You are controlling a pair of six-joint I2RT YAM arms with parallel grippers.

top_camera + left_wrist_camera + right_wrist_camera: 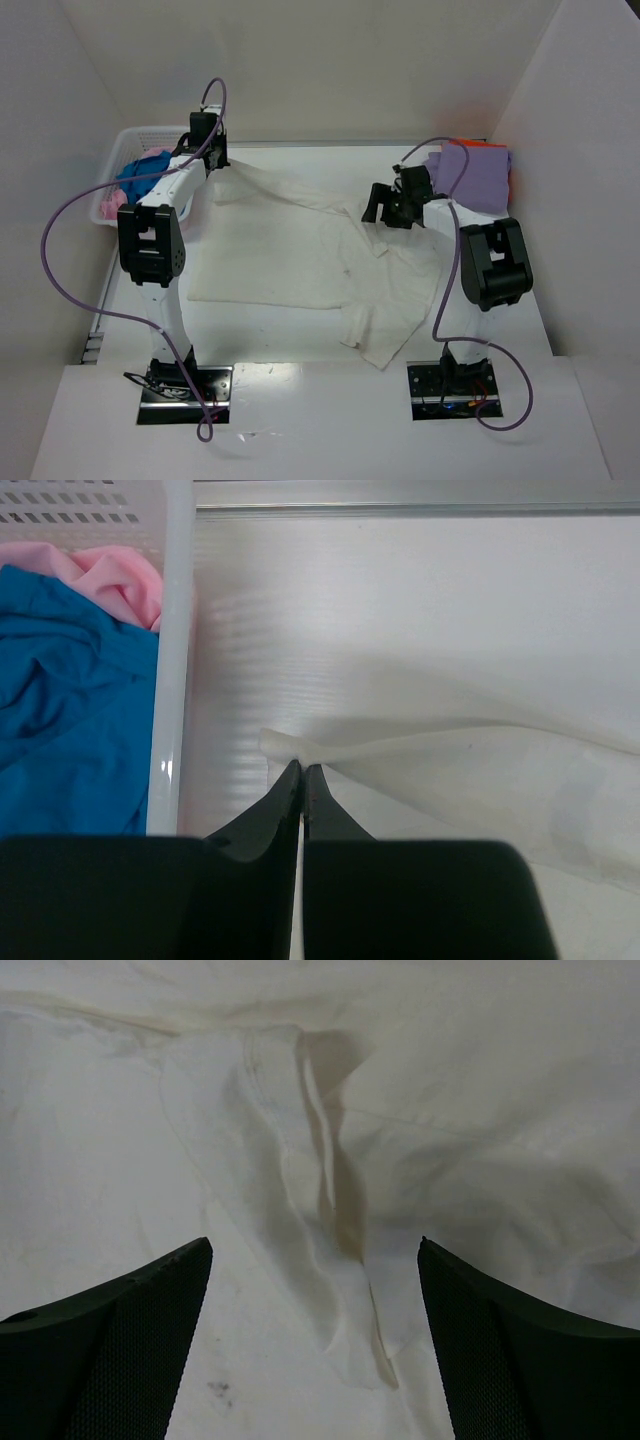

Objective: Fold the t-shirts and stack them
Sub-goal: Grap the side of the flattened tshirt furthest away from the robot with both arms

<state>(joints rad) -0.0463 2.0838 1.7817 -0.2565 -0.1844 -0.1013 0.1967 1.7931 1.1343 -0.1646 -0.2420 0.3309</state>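
Observation:
A large cream-white t-shirt [300, 250] lies spread over the middle of the table. My left gripper [216, 160] is shut on its far left corner [290, 748], pinching the cloth edge beside the basket. My right gripper [378, 208] is open and hovers over wrinkled cream cloth [320, 1210] near the shirt's right side, holding nothing. A lavender-purple shirt [472, 178] lies on an orange one [478, 146] at the far right. Blue [70, 710] and pink [115, 580] shirts lie in the basket.
A white plastic lattice basket [125, 150] stands at the far left, its wall [170, 680] just left of my left fingers. White walls close in the table at the back and both sides.

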